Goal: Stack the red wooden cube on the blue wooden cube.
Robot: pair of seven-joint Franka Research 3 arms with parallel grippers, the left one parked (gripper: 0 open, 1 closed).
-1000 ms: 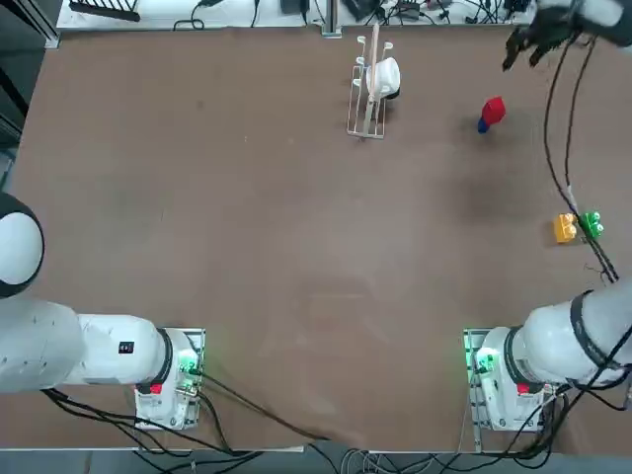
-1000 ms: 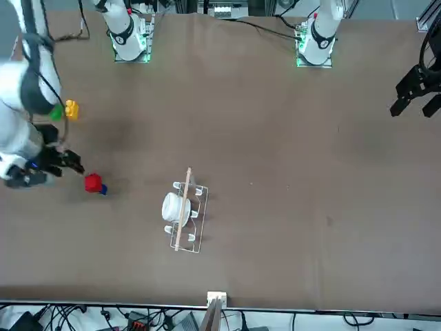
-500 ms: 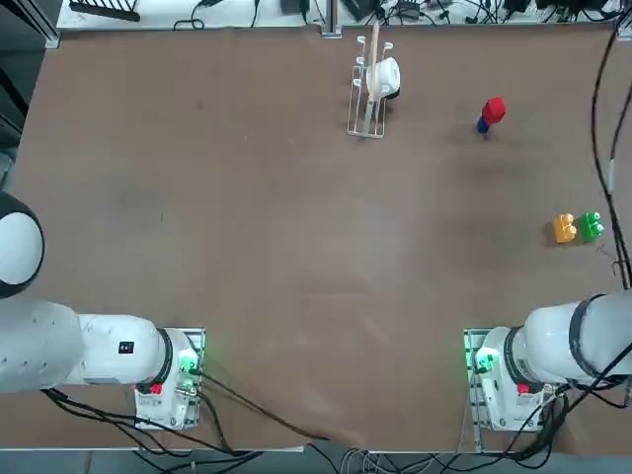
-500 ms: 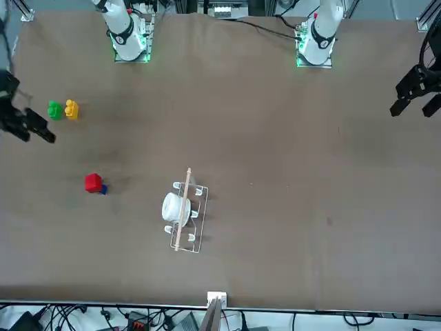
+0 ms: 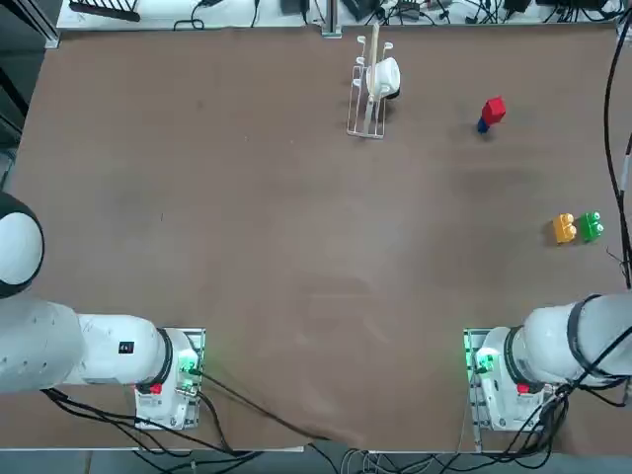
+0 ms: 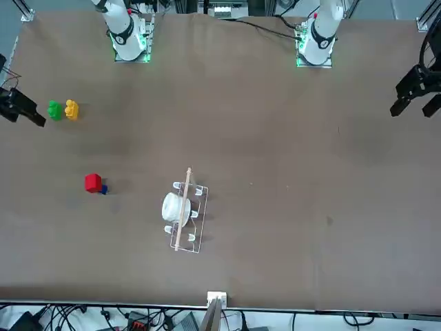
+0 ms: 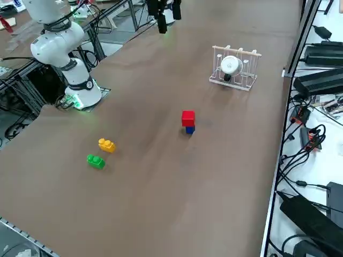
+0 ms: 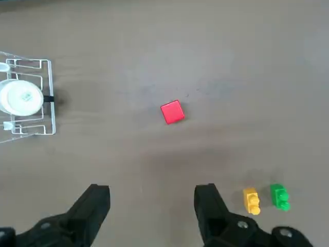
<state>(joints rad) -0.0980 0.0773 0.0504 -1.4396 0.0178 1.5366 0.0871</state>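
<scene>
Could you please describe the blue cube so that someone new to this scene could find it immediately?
Start at the wire rack holding a white cup. Nearer the camera in the right side view stands a small two-block stack. The blue cube is its bottom block, under the red cube, unlike the studded blocks lying apart.

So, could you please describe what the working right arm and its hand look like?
The right arm has glossy white rounded links with a dark band, on a base lit green with a red mark. Black cables trail from it. Its right hand is black, with two blocky, angular fingers.
</scene>
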